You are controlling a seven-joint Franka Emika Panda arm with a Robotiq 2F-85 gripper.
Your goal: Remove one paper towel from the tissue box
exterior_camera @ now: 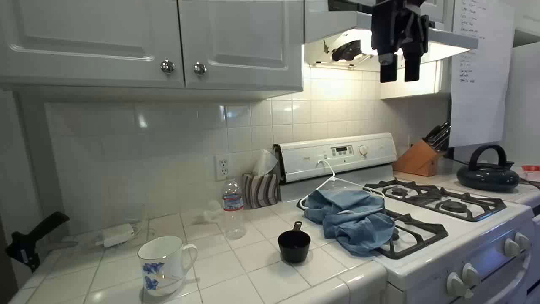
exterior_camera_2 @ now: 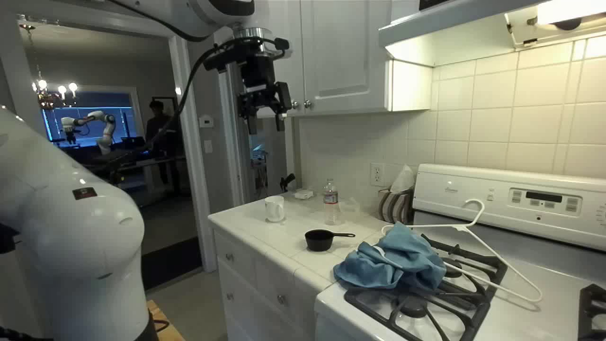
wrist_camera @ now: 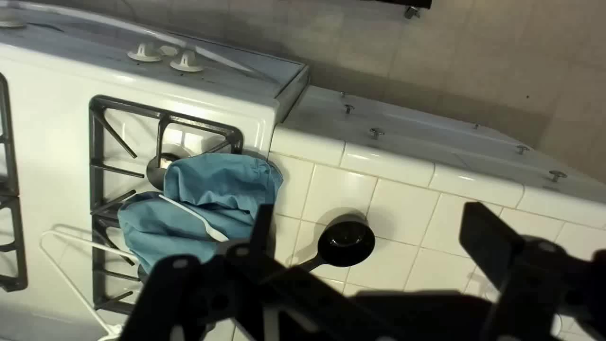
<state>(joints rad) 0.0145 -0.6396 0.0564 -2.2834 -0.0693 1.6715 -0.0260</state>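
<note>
A tissue box (exterior_camera: 260,192) with brown and pale wavy stripes stands against the tiled wall, beside the stove's back panel. From its top a white paper towel (exterior_camera: 265,162) sticks up. Both show in an exterior view too, as the box (exterior_camera_2: 395,207) and the towel (exterior_camera_2: 403,180); neither is visible in the wrist view. My gripper (exterior_camera_2: 266,125) hangs high above the counter, pointing down and well away from the box. In the wrist view the gripper (wrist_camera: 367,215) is open, its fingers wide apart with only counter and a black cup far below showing between them.
A plastic bottle (exterior_camera: 233,202) stands close to the box. Nearby are a black measuring cup (exterior_camera: 294,247), a white mug (exterior_camera: 162,266) and a blue cloth (exterior_camera: 352,219) with a white hanger (exterior_camera_2: 511,270) on the stove. Cabinets (exterior_camera: 240,42) and a range hood (exterior_camera: 333,27) overhang.
</note>
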